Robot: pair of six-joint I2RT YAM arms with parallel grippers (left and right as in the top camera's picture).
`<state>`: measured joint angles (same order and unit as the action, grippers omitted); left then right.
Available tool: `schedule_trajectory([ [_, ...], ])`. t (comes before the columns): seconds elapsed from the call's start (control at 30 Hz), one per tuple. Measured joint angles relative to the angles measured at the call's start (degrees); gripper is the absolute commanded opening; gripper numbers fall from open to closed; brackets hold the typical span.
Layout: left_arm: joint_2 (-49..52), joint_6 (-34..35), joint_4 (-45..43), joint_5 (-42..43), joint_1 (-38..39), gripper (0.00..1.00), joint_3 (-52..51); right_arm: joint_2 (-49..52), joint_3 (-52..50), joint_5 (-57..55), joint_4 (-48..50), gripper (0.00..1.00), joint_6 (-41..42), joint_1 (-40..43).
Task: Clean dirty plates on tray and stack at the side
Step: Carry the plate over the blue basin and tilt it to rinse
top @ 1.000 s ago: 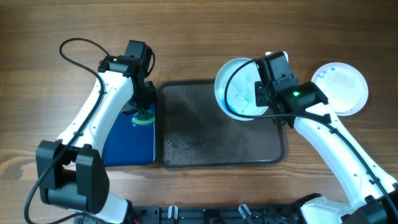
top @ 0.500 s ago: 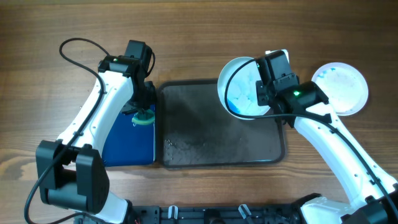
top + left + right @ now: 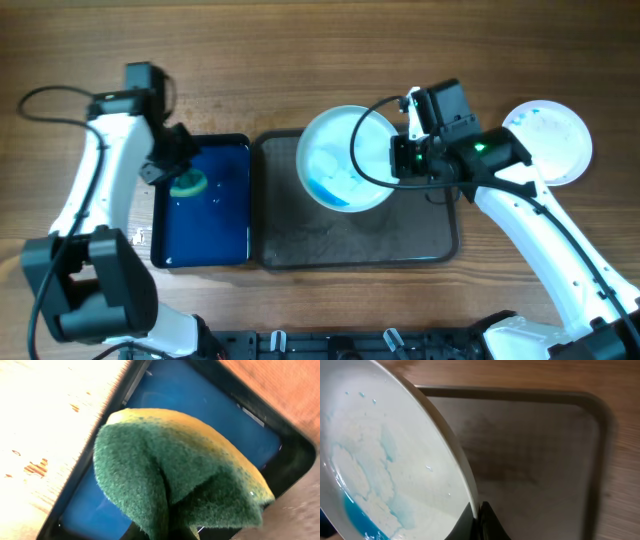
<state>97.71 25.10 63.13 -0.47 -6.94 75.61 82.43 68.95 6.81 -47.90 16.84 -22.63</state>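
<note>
Large tray (image 3: 350, 240): placed at the middle of the table (image 3: 300, 60). Small tray (image 3: 215, 225): set just beside its left edge. Sponge (image 3: 187, 184): held above the small tray's rear left. First plate (image 3: 335, 165): held tilted over the large tray's rear middle. Second plate (image 3: 555, 140): laid on the table, right of the large tray.

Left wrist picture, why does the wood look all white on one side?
Left wrist view: the table is overexposed, washing out its grain beside the blue tray; the sponge, close to the lens, fills much of the frame. Overhead view: the same wood shows normal brown, evenly lit.
</note>
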Motion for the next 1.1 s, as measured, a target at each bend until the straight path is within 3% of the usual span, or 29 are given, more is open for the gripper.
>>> schedule_trajectory([
  [0.2, -2.6, -1.2, -0.3, 4.5, -7.0, 0.04, 0.0, 5.2, 10.0, 4.1, -2.3, 0.05, 0.0, -4.3],
  [0.47, -8.0, -1.7, -0.3, 6.2, -12.8, 0.04, 0.0, 20.0, 26.0, 4.5, -7.5, 0.04, -0.3, -13.7],
  [0.63, -10.7, -1.4, 0.0, 6.4, -20.7, 0.04, 0.0, 27.1, 33.1, 2.0, -9.7, 0.05, -1.1, -18.5],
  [0.83, -11.1, -0.7, 1.2, 7.2, -30.1, 0.04, 0.0, 28.9, 34.8, -11.9, -9.4, 0.05, -3.6, -25.3],
  [1.1, -11.1, -0.3, 1.6, 8.0, -32.8, 0.04, 0.0, 28.9, 35.1, -31.8, -5.8, 0.05, -7.1, -35.0],
])
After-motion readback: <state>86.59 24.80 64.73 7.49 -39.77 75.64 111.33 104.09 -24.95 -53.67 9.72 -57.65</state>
